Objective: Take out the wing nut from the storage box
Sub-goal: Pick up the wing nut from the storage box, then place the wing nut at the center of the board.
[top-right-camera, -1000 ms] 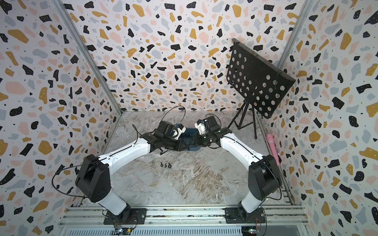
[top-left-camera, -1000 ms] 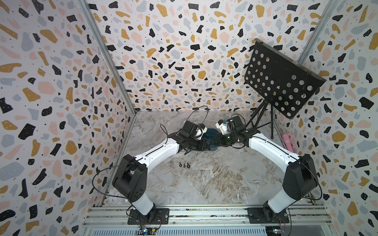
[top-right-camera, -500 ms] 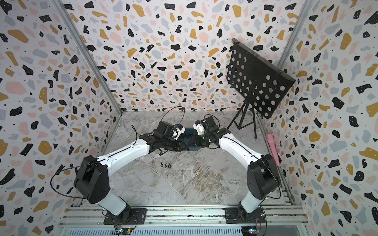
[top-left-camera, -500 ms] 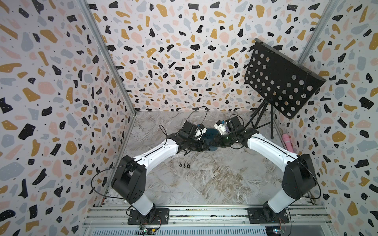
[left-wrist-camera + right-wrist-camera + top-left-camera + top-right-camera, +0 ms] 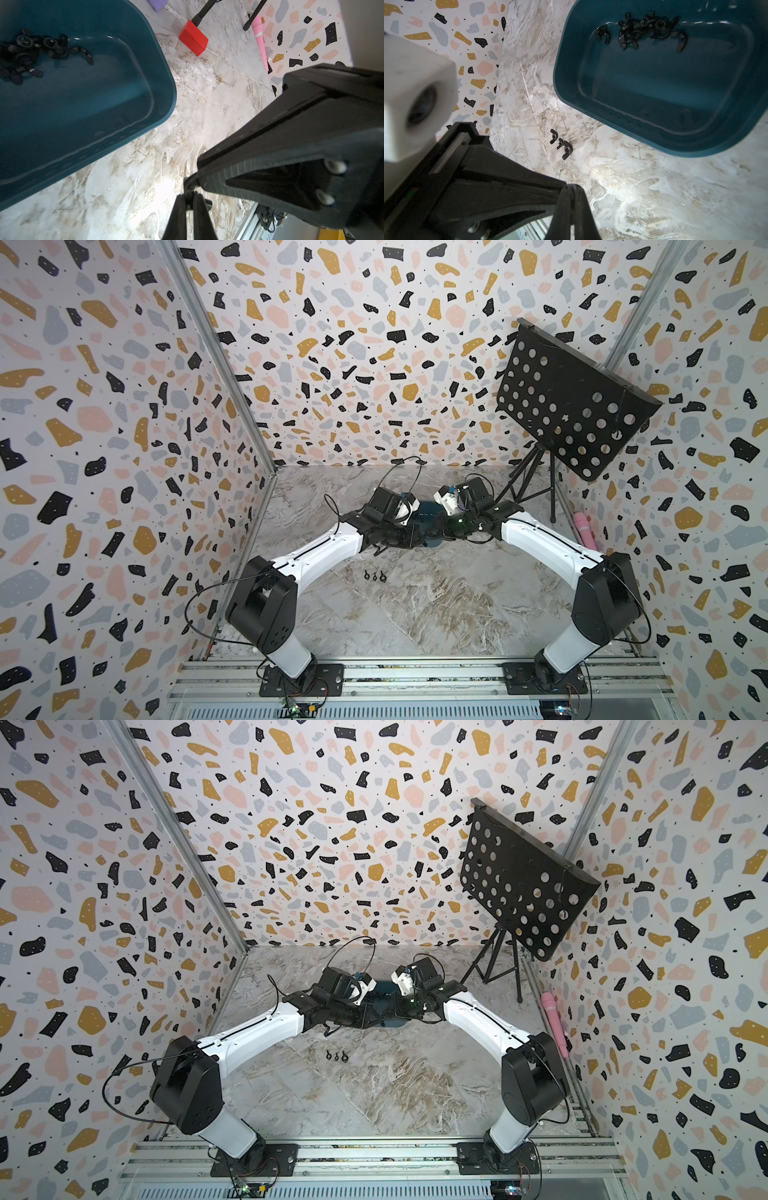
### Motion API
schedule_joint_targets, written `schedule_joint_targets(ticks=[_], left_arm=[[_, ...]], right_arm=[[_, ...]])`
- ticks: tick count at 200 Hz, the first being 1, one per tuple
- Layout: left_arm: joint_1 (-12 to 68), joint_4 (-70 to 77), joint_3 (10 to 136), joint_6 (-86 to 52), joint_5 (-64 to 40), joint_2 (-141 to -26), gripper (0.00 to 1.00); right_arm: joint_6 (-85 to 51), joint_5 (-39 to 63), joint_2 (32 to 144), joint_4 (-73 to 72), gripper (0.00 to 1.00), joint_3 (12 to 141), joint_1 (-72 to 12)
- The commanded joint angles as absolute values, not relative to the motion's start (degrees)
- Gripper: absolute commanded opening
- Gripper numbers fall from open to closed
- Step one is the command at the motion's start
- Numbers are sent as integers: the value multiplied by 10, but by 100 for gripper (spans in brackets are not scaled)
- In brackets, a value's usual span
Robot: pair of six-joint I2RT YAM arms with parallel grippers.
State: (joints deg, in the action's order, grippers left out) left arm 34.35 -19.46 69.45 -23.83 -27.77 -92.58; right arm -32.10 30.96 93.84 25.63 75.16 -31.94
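The teal-blue storage box (image 5: 166,83) (image 5: 564,83) sits mid-table, mostly hidden under both wrists in both top views (image 5: 428,510) (image 5: 380,986). Several black wing nuts (image 5: 31,52) (image 5: 643,29) lie heaped at one end inside it. My left gripper (image 5: 189,199) is shut in front of the box, with a small dark wing nut (image 5: 207,202) pinched at its tips. My right gripper (image 5: 572,193) is shut too. Its tip (image 5: 193,182) presses against the left gripper's tip; whether it also grips the nut I cannot tell.
Three wing nuts (image 5: 375,576) (image 5: 560,143) lie on the marble table in front of the box, near its left corner. A red block (image 5: 193,39) sits to the right of the box by the legs of a black perforated stand (image 5: 573,406). A pink object (image 5: 584,526) lies along the right wall.
The right gripper has moved left to meet the left gripper's tip and has closed its jaws. The left arm has hardly moved.
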Motion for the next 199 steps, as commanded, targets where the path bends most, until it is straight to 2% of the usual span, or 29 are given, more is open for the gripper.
schedule_joint_targets(ticks=[1, 21, 39, 103, 122, 199], left_arm=[[347, -170, 692, -240, -285, -906, 11], [348, -170, 683, -240, -281, -896, 14], [345, -177, 673, -240, -265, -879, 39], [272, -229, 599, -268, -212, -775, 88], [255, -265, 581, -267, -169, -733, 99], [214, -446, 565, -289, 57, -619, 100]], right_arm=[[-321, 323, 930, 253, 0, 750, -326], [-322, 318, 930, 255, 0, 750, -327], [-325, 311, 932, 258, 0, 750, -328], [-346, 252, 962, 296, 0, 754, -364], [-360, 236, 978, 299, 0, 758, -387], [-414, 162, 1078, 329, 0, 822, -468]])
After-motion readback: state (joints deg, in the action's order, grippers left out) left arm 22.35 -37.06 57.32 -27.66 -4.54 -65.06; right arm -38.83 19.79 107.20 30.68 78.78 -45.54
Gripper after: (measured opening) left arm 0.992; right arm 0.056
